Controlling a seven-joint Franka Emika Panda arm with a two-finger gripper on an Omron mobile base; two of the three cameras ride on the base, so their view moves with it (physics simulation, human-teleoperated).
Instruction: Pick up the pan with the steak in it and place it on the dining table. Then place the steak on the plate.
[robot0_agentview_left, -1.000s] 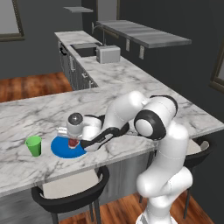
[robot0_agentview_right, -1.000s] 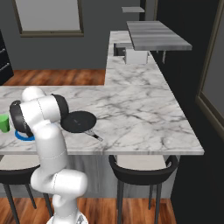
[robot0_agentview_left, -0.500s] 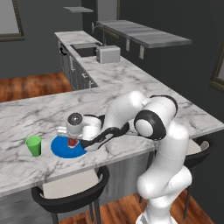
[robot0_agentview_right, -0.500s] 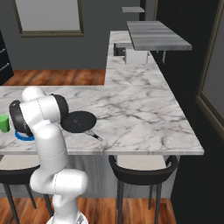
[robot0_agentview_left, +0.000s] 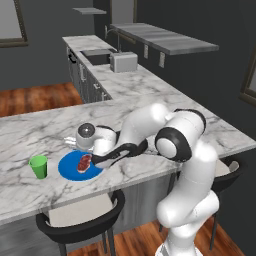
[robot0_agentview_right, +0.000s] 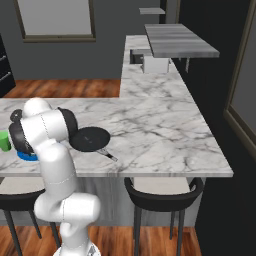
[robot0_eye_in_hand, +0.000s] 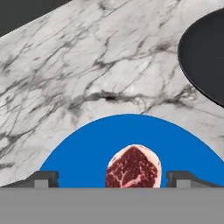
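Note:
The steak (robot0_eye_in_hand: 133, 168) lies flat on the blue plate (robot0_eye_in_hand: 127, 140), red with a pale fat rim. My gripper (robot0_eye_in_hand: 113, 179) hangs just above it, open, one dark fingertip (robot0_eye_in_hand: 41, 178) on each side with a gap to the meat. In the left base view the steak (robot0_agentview_left: 84, 161) rests on the plate (robot0_agentview_left: 75, 169) under the gripper (robot0_agentview_left: 91, 155). The black pan (robot0_agentview_right: 90, 139) sits empty on the dining table (robot0_agentview_right: 150, 130), right of the plate (robot0_agentview_right: 27, 156), handle toward the front edge. Its rim (robot0_eye_in_hand: 205, 57) shows at the upper right of the hand view.
A small green cup (robot0_agentview_left: 38, 166) stands just left of the plate. Dark stools (robot0_agentview_left: 82, 220) (robot0_agentview_right: 162, 192) are tucked under the table's front edge. A toaster (robot0_agentview_left: 122, 61) sits on the far kitchen counter. Bare marble (robot0_eye_in_hand: 87, 65) stretches beyond the plate.
The jaws have spread wide and let go of the steak, which now lies on the plate. The arm has lifted the gripper off the steak.

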